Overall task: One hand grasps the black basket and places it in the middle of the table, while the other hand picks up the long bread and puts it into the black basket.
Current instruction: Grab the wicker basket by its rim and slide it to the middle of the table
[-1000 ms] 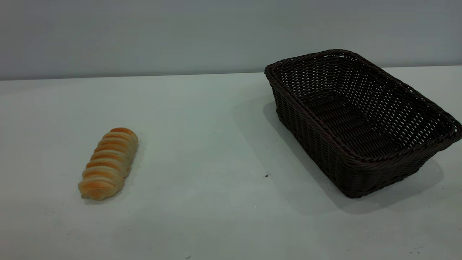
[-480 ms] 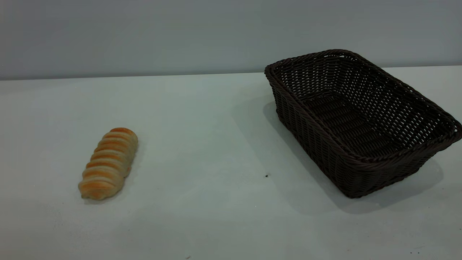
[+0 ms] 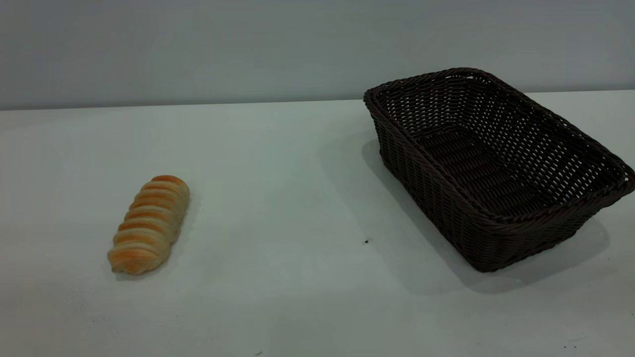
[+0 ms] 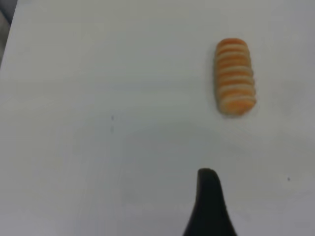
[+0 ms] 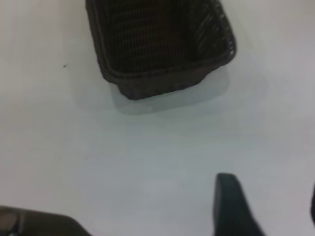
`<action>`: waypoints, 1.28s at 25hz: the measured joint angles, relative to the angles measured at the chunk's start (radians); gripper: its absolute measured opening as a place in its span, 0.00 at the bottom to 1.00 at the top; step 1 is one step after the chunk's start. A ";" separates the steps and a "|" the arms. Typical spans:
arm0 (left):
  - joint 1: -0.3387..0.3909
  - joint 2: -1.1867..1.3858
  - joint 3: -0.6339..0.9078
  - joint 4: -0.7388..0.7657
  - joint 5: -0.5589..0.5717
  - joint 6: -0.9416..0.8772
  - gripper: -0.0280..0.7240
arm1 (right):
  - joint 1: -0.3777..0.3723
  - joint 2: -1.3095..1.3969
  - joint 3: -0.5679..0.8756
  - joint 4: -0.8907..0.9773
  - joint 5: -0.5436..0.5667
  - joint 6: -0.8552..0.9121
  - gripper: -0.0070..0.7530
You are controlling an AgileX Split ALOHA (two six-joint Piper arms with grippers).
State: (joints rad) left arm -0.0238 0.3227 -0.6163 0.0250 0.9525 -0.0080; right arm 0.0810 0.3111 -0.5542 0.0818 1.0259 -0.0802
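The long bread (image 3: 149,224), golden-orange with pale ridges, lies on the table (image 3: 278,198) at the left front. It also shows in the left wrist view (image 4: 235,76). The black basket (image 3: 491,163) stands empty at the right of the table and shows in the right wrist view (image 5: 157,44). Neither gripper shows in the exterior view. My left gripper (image 4: 256,206) hovers open over bare table, short of the bread, with one black finger (image 4: 209,201) in view. My right gripper (image 5: 269,199) is open and empty above bare table, short of the basket's near end.
A grey wall runs behind the table's far edge (image 3: 198,104). A small dark speck (image 3: 366,241) lies between bread and basket. Bare tabletop spans the middle between the bread and the basket.
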 joint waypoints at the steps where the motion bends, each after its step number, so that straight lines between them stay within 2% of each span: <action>1: 0.000 0.067 -0.027 -0.001 -0.023 0.020 0.80 | 0.000 0.067 -0.019 0.011 -0.021 0.000 0.62; 5: 0.000 0.294 -0.116 -0.001 -0.097 0.089 0.80 | 0.000 0.312 -0.098 0.076 -0.083 0.001 0.74; 12: 0.000 0.536 -0.170 -0.013 -0.233 0.121 0.80 | 0.000 0.760 -0.119 0.275 -0.260 0.121 0.76; 21: 0.000 0.591 -0.170 -0.041 -0.260 0.123 0.80 | 0.000 1.216 -0.133 0.554 -0.497 0.177 0.76; 32: 0.000 0.591 -0.170 -0.048 -0.261 0.123 0.80 | 0.000 1.512 -0.232 0.760 -0.647 0.183 0.76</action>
State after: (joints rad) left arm -0.0238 0.9135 -0.7861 -0.0231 0.6915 0.1146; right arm 0.0810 1.8234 -0.7865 0.8419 0.3786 0.1031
